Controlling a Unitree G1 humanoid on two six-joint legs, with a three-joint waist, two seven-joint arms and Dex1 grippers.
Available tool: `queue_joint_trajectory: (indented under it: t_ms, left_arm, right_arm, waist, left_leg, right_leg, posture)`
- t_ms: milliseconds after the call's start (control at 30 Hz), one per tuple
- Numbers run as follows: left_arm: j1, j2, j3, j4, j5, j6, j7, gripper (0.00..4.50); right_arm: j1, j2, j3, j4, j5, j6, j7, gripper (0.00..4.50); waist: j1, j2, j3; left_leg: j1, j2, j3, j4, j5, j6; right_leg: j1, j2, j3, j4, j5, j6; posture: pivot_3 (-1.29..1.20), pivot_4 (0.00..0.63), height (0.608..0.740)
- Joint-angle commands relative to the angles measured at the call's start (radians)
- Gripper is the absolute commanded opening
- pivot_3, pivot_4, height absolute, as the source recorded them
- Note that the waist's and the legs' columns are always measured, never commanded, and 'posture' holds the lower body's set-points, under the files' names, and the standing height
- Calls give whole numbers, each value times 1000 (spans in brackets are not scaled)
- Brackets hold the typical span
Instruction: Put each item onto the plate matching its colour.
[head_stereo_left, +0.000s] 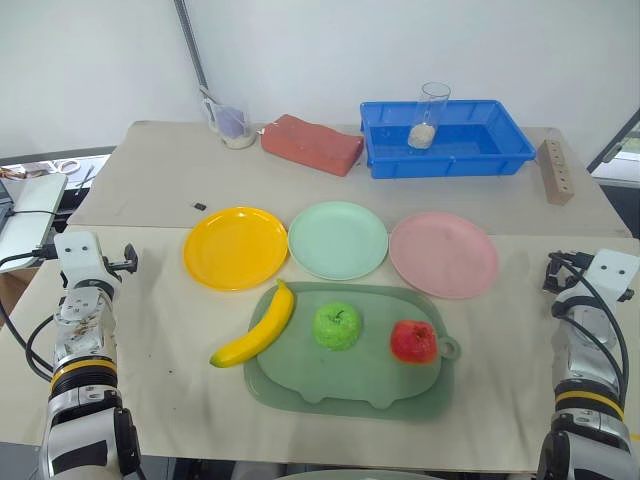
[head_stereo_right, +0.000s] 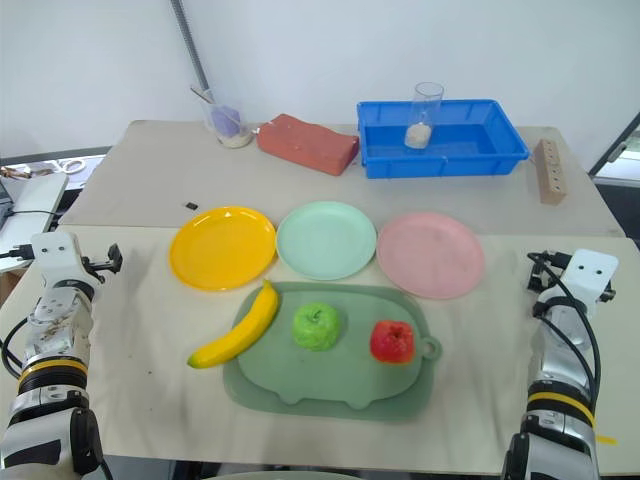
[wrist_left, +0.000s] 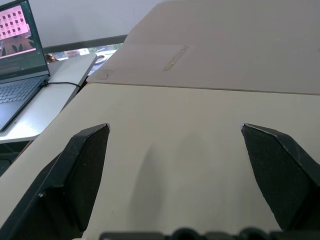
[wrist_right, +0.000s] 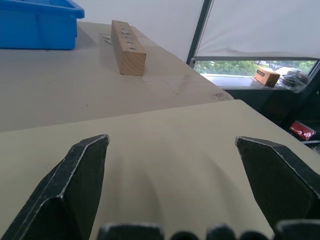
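3 plates are seen in a row in the head views: yellow plate (head_stereo_left: 236, 247), green plate (head_stereo_left: 338, 240), pink plate (head_stereo_left: 443, 254), all lying between the 2 grippers and further out than both. Nearer, a tray (head_stereo_left: 300, 385) carries the apple (head_stereo_left: 337, 326) and the red fruit (head_stereo_left: 414, 341); the banana (head_stereo_left: 256, 328) rests partly on the tray's rim nearest the left gripper, its tip close to the yellow plate. No fruit is on a plate. The left gripper (wrist_left: 175, 132) is shown by its wrist view with fingers spread wide and empty over bare table, a laptop (wrist_left: 17, 65) off to its outer side. The right gripper (wrist_right: 172, 142) is likewise spread wide and empty, a wooden block (wrist_right: 128, 48) and the blue bin (wrist_right: 37, 25) ahead of it.
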Motion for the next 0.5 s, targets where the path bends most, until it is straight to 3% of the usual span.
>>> queue_joint_trajectory:
  t_ms: [33, 200, 500]
  left_arm:
    - [0, 23, 16, -74, -9, 14, 5, 4500]
    - [50, 46, 11, -244, -33, 83, -55, 4500]
    - [122, 145, -61, -693, -161, 315, -350, 4500]
  right_arm:
    - [-4, -24, -14, -32, -1, -6, -6, 4481]
    - [-24, -49, -10, -9, -4, -7, 15, 4481]
    - [-118, -109, 34, -30, 22, 39, 169, 4481]
  waist:
    - [0, 0, 0]
    - [0, 0, 0]
    - [-4, 1, 2]
  left_leg:
    - [0, 0, 0, 0, 0, 0]
    - [0, 0, 0, 0, 0, 0]
    - [-1, 1, 0, 0, 0, 0]
  right_leg:
    - [0, 0, 0, 0, 0, 0]
    - [0, 0, 0, 0, 0, 0]
    - [-1, 0, 0, 0, 0, 0]
  posture:
    - [0, 150, 740]
    - [0, 150, 740]
    - [0, 150, 740]
